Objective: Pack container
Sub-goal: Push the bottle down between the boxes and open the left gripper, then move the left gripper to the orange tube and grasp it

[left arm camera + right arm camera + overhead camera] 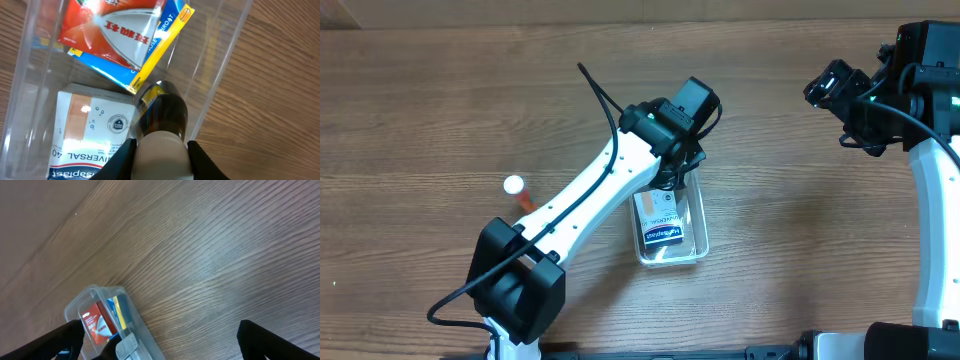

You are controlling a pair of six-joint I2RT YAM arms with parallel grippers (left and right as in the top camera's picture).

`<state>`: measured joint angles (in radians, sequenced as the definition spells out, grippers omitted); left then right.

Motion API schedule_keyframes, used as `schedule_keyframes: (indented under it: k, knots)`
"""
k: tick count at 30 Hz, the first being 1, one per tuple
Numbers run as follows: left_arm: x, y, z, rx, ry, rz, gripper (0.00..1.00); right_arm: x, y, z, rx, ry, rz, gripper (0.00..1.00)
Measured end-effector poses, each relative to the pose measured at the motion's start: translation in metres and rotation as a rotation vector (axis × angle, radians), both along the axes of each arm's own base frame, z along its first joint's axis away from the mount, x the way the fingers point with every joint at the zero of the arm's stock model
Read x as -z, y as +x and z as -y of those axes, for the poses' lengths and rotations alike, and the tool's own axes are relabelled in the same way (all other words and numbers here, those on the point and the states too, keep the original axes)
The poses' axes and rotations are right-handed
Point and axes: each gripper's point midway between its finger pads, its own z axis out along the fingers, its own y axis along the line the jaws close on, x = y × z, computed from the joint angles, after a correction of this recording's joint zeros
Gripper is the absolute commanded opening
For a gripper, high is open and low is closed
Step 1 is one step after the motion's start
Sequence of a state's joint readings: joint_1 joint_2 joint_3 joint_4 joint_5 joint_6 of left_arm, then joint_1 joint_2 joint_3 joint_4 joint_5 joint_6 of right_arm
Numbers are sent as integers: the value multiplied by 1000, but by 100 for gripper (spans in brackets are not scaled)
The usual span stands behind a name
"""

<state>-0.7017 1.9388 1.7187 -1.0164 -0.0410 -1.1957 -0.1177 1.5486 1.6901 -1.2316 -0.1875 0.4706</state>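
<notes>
A brown wood-grain tabletop [800, 220] is showing in every view, and only a strip of plain brown surface is showing beyond its far edge. The long clear plastic rectangular container [672, 258] is sitting near the middle of the tabletop, its far end lying under the white left arm, which is reaching in from the lower left corner.

The left gripper [160, 150] is hanging over the container, its jaws closed around the cream-white cap of a dark brown bottle with a cream-white cap [165, 112]. The bottle is pointing down inside the container, just beside one long wall; whether its base is touching the floor cannot be told. Next to the bottle a white plaster box [85, 135] is lying flat, and beyond it a blue and yellow box [160, 45] is lying with a red and white packet [110, 25] on top of it.

The right gripper [161, 327] is hovering well apart from the container, toward the upper right corner, its jaws spread wide and holding nothing.

A small white-capped orange object [516, 187] is lying left of the left arm. Bare wood is stretching between the container and the right arm, and along the whole upper left side.
</notes>
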Motion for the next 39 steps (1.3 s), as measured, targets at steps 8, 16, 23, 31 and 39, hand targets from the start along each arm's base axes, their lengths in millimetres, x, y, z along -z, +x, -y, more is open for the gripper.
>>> schedule_keyframes:
  k: [8,16,23,31,39]
  knots:
    - [8,1,-3,-44,16,11,26,0,0,0,0,0,0,100]
    - [27,0,-2,-52,16,15,45,0,0,0,0,0,0,100]
    - [24,4,-2,1,27,35,72,0,0,0,0,0,0,100]
    - [-27,21,-6,154,58,108,74,0,0,0,0,0,0,100]
    - [-106,6,-89,350,254,56,85,0,0,0,0,0,0,100]
